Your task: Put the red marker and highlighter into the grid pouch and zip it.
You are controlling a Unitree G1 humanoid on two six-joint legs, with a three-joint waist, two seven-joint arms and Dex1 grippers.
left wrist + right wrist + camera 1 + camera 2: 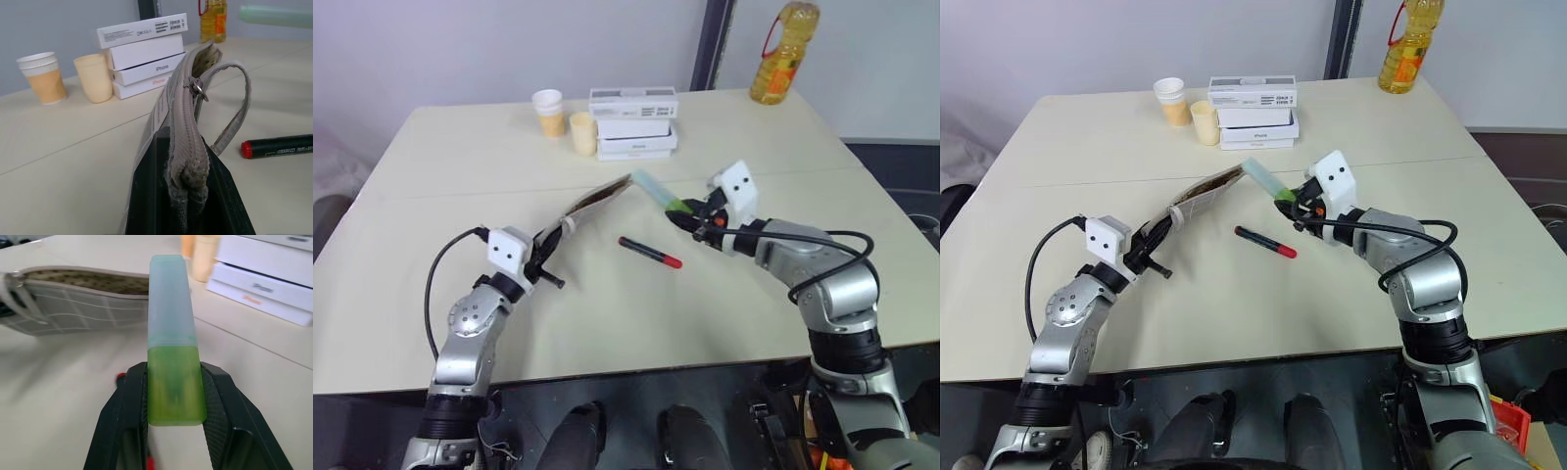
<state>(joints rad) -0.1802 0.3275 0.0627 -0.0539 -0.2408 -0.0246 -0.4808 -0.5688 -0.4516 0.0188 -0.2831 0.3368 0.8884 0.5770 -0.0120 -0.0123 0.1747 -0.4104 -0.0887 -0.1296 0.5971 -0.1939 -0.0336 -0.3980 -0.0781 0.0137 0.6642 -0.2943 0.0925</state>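
Red marker (649,253) on table, cups (549,112), boxes (633,122) behind

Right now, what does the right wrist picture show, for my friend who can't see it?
The right pincer grips the highlighter by its green cap, pale blue end pointing toward the open grid pouch in the left pincer. White boxes are stacked behind.

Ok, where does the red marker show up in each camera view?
Left eye: red marker on table, centre.
Right eye: centre, same spot.
Left wrist: right edge, beside the grid pouch.
Right wrist: blurred red bits behind the claw, probably it.
Shared landmark: stacked white boxes.
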